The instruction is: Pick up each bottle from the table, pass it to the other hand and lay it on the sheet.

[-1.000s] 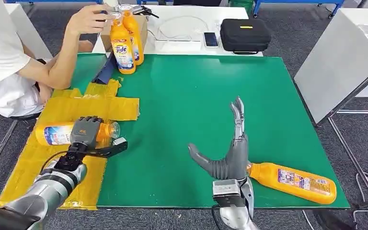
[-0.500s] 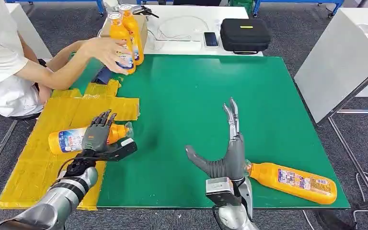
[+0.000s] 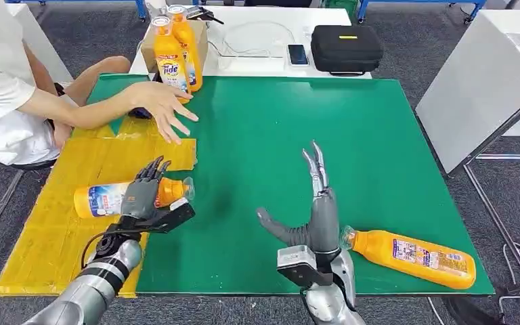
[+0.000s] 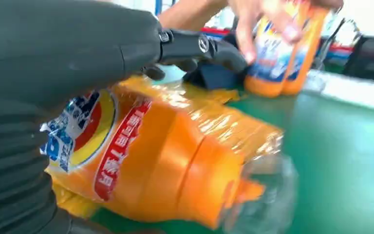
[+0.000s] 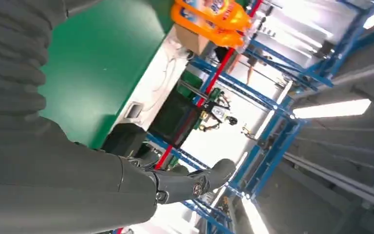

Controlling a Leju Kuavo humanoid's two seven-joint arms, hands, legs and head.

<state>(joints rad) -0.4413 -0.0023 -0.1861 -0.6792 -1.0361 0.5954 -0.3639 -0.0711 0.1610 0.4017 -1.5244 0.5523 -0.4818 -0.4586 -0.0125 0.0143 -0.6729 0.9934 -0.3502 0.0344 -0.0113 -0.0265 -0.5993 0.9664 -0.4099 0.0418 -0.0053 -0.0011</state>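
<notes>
left hand (image 3: 143, 196) spread loosely over bottle (image 3: 108, 198) lying on yellow sheet (image 3: 47, 223), not gripping; right hand (image 3: 315, 217) open, fingers up, beside second bottle (image 3: 413, 256) on green table (image 3: 277, 135).

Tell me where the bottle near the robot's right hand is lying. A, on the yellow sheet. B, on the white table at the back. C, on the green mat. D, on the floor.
C: the bottle lies on its side on the green mat, its cap end beside the right hand, far from the yellow sheet.
</notes>
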